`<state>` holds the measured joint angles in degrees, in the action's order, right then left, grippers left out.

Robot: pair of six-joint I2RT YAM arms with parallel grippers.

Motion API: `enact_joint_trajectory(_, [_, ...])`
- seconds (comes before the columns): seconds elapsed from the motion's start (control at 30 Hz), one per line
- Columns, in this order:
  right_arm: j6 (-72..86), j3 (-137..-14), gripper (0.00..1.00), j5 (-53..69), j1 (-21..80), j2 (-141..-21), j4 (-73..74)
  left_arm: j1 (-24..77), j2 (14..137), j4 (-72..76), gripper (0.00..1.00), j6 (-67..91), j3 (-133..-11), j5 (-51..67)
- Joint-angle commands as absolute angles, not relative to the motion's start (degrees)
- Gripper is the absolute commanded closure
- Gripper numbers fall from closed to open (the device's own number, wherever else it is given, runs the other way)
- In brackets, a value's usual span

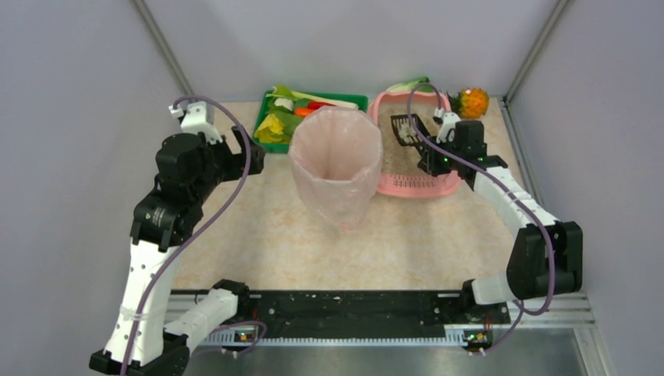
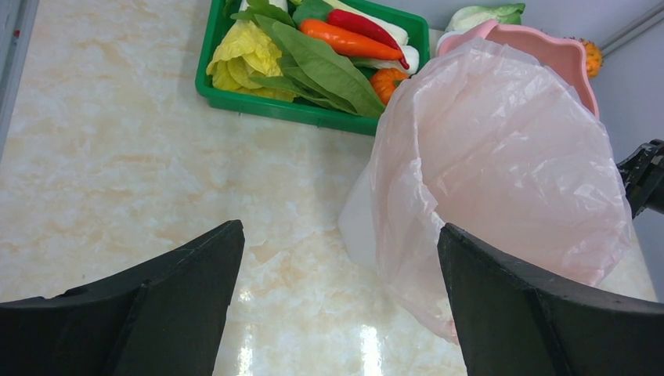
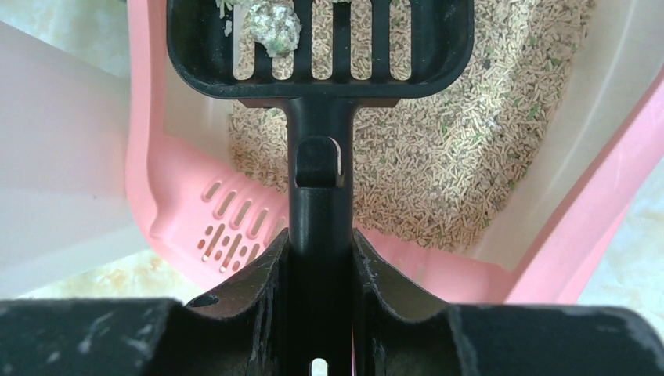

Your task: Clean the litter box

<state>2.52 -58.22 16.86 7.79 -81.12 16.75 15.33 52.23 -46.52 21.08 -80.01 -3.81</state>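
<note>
**Q:** Figs. a–c: what did only the top view give?
**A:** Whole layout. Litter box (image 1: 416,185) sat at far right of the table (image 1: 258,227), just beside the bag-lined bin (image 1: 337,160), with the green tray (image 1: 356,100) at far centre. The box's long axis ran near-to-far, slotted grate end toward the arm bases.

**Q:** And the wrist cams?
**A:** Right wrist cam: right end effector (image 3: 317,251) clenched on the handle of a black scoop (image 3: 317,47). The scoop head pointed to the box's far end, over the beige litter (image 3: 438,157), and a grey clump (image 3: 272,27) lay in the scoop. Left wrist cam: left end effector (image 2: 341,262) released, jaws wide, above the table left of the bin. The tray's vegetables (image 2: 313,66) were clearest here.

**Q:** Bin contents?
**A:** Pink liner seen; bottom couldn't be judged.
</note>
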Motion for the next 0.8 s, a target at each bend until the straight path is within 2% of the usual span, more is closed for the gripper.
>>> enact_joint_trajectory(0.0, [1.66,-60.82,1.0,17.99,8.44,-77.66,17.5,15.12,51.68,-42.78,0.01,21.45,-79.99,-2.75])
enact_joint_trajectory(0.03, [2.49,-59.99,1.0,20.35,8.42,-77.04,15.73,15.12,51.66,-42.67,0.01,21.45,-79.98,-2.58])
enact_joint_trajectory(0.13, [0.84,-60.72,1.0,11.08,10.86,-76.1,17.66,15.1,51.76,-42.45,0.01,21.36,-79.98,-2.38])
enact_joint_trajectory(0.23, [-2.03,-61.68,1.0,11.57,11.94,-76.08,19.39,15.12,51.68,-42.22,0.01,21.54,-79.77,-2.06])
enact_joint_trajectory(0.3, [-3.48,-62.1,1.0,4.09,14.0,-75.88,20.96,15.12,51.65,-42.06,0.01,21.53,-79.57,-1.98])
enact_joint_trajectory(0.4, [-1.97,-61.46,1.0,12.25,12.78,-74.88,18.69,15.11,51.52,-42.1,0.01,21.69,-79.46,-1.78])
enact_joint_trajectory(0.5, [-1.41,-62.19,1.0,3.05,14.27,-75.02,20.0,15.12,51.2,-42.24,0.01,21.62,-79.32,-1.96])
enact_joint_trajectory(0.6, [-3.13,-63.46,1.0,6.53,14.46,-75.73,21.52,15.12,50.73,-42.49,0.01,21.49,-79.28,-2.28])
enact_joint_trajectory(0.7, [-2.38,-62.98,1.0,-4.0,14.81,-74.55,21.2,15.11,50.38,-42.94,0.01,21.27,-79.15,-2.88])
enact_joint_trajectory(0.77, [-4.46,-63.45,1.0,-4.1,15.15,-74.55,21.87,15.12,50.19,-42.87,0.01,21.48,-78.97,-2.78])
